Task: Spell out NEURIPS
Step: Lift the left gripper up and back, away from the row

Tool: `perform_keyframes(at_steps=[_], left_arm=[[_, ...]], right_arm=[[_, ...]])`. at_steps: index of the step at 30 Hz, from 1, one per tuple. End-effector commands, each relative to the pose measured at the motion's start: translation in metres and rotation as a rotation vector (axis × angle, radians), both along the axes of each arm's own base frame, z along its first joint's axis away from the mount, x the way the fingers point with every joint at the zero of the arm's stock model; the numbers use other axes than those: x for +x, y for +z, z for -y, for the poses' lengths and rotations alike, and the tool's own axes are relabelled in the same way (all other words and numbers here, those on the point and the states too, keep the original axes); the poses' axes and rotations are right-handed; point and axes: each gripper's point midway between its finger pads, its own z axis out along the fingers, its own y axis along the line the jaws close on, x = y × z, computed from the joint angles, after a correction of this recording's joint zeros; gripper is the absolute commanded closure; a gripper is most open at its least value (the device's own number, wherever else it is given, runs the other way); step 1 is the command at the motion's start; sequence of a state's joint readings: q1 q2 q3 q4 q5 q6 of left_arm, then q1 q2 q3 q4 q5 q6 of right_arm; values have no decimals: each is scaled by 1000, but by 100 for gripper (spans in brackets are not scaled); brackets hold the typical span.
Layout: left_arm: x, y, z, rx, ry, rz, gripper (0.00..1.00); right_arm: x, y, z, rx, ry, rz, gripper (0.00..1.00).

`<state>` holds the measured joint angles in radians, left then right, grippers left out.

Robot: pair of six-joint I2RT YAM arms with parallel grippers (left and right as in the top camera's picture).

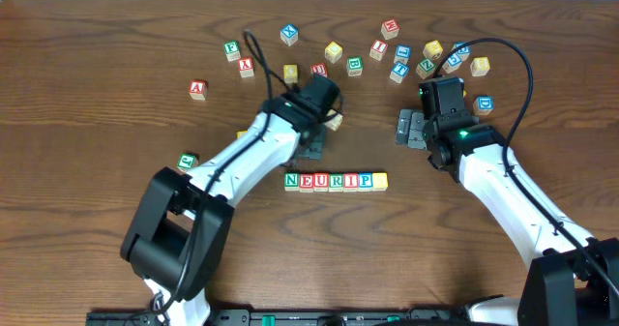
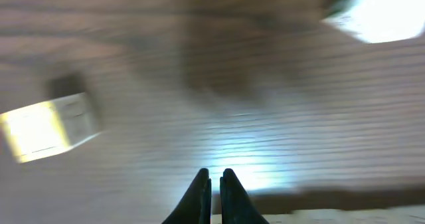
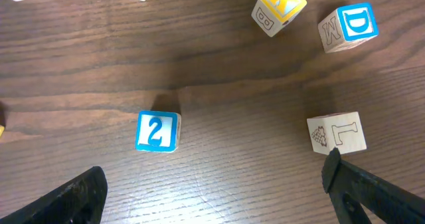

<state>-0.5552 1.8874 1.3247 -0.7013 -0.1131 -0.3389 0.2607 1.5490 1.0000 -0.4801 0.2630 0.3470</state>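
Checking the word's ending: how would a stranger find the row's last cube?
On the brown wooden table, near its middle, lies one straight row of small wooden letter cubes. Its end cube follows the blue P and alone there has a yellow face.

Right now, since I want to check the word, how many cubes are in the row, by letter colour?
Green cubes: 2
Red cubes: 3
Blue cube: 1
Yellow cube: 1
Total: 7
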Motion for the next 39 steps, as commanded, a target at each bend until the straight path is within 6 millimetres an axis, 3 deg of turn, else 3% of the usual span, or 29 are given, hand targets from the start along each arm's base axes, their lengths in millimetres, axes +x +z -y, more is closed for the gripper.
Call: perform_keyframes(at_steps=[1,16,27,39], left_arm=[[6,1,-23,76,31,1,92],[-14,-3,-38,117,71,-80,92],[-32,-22,-48,128,152,-121,93],[-39,-26,-29,73,117,-145,93]], right_arm=[[6,7,3,-15,-4,21,1],[6,6,4,-16,-4,17,1],[6,6,4,-16,-4,18,1],[6,6,4,-16,-4,18,1]])
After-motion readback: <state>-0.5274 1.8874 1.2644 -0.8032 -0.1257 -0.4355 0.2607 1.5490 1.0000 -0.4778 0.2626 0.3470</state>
